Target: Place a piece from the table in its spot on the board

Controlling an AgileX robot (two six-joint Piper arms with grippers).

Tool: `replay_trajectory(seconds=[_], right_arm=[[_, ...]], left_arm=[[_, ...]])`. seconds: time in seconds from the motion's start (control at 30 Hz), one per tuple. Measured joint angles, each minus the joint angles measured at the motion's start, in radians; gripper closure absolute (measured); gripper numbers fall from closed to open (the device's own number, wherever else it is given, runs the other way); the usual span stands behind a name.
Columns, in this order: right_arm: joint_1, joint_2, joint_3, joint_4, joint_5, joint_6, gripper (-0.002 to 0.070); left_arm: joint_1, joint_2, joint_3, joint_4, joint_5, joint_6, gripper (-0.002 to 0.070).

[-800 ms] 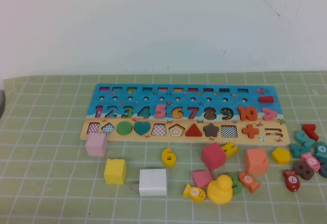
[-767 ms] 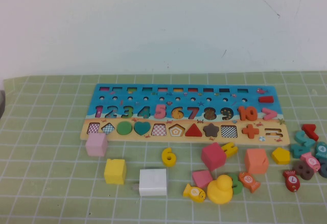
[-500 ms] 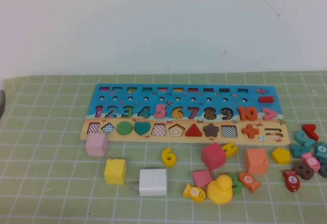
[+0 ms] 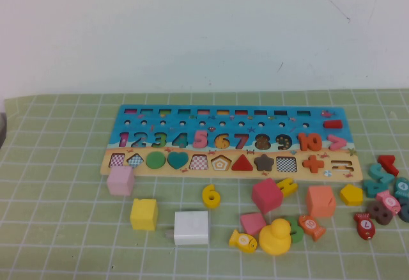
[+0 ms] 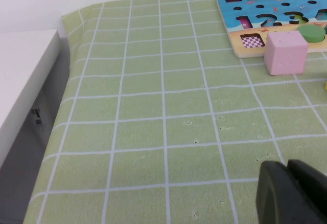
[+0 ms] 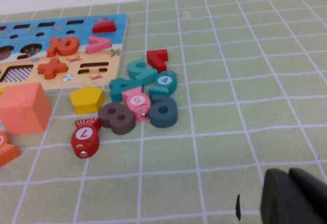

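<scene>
Nearby, cubes flank the piece (image 4: 211, 195); left end effector (image 5: 291, 196) closed, right end effector (image 6: 294, 196) seemingly closed.

Yellow cube (image 4: 144, 214), white cube (image 4: 191, 227) near piece (image 4: 211, 196); open above.

High view overlooks the board (image 4: 230, 142); wrist views skim its ends.

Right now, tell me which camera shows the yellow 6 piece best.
The high view: the yellow 6 lies whole and unblocked on the green mat, just below the board. Neither wrist view shows it. The left gripper hangs shut over bare mat near the pink cube; the right gripper is also shut.
</scene>
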State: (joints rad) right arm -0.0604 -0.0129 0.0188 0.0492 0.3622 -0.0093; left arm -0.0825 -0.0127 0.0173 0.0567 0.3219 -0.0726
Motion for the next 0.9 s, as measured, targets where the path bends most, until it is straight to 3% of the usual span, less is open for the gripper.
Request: replay_trajectory(seconds=[0.4,0.9], right_arm=[[0.0,0.0,0.0,0.0,0.0,0.0,0.0678],[0.0,0.0,0.0,0.0,0.0,0.0,0.0678]], left_arm=[[0.0,0.0,0.002,0.011,-0.113,0.0,0.0677],[0.0,0.0,0.002,0.038,-0.843,0.01,0.0677]])
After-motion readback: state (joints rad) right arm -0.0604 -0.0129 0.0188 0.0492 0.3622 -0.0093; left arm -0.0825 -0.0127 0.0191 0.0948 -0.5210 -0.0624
